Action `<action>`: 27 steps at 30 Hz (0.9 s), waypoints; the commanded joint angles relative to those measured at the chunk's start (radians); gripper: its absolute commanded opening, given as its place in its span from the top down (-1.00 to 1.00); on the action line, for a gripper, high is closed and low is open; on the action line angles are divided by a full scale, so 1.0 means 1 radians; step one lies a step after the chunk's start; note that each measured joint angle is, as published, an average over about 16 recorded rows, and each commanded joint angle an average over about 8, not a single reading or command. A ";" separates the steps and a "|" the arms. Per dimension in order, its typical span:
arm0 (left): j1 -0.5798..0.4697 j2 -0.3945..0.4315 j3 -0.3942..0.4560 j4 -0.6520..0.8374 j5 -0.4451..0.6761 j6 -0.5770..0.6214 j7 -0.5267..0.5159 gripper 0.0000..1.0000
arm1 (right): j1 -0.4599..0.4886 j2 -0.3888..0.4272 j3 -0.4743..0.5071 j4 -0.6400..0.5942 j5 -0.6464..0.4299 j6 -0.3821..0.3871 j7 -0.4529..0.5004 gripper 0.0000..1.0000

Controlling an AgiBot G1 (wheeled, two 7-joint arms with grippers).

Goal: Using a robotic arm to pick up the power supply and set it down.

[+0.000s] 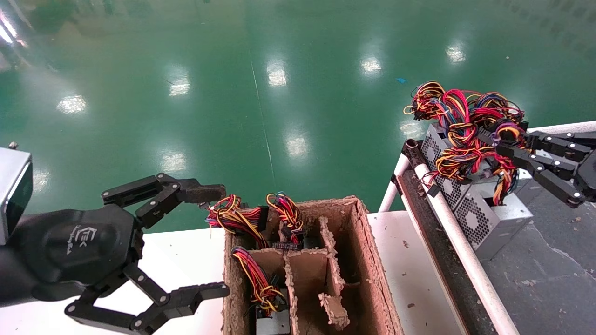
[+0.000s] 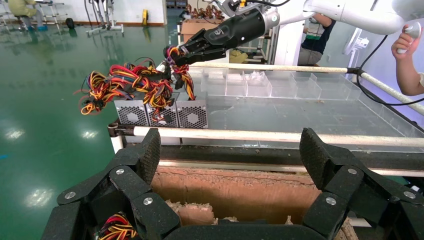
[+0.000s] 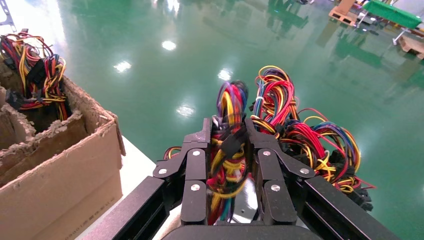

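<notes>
The right claw (image 1: 505,151) is seen clamped on the coloured wire bundle (image 3: 227,165) of the power supply (image 1: 484,218). The grey box is set just below the claw on the dark worktop (image 1: 549,260), beside two like units. The left claw (image 1: 212,242) is held wide apart beside the partitioned cardboard box (image 1: 372,260), gripping nothing.

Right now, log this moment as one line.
right gripper: shut on wire bundle | power supply: on worktop | left gripper: open, beside cardboard box
</notes>
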 commanded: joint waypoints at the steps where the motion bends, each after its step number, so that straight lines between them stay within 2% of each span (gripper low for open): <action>1: 0.000 0.000 0.000 0.000 0.000 0.000 0.000 -1.00 | 0.026 -0.007 -0.016 -0.016 -0.015 -0.014 0.006 -1.00; 16: 0.000 0.000 0.000 0.000 0.000 0.000 0.000 -1.00 | 0.039 0.017 -0.017 -0.040 0.015 -0.091 0.032 -1.00; 27: 0.000 0.000 0.000 0.000 0.000 0.000 0.000 -1.00 | 0.070 0.014 -0.021 -0.073 0.061 -0.177 0.059 -1.00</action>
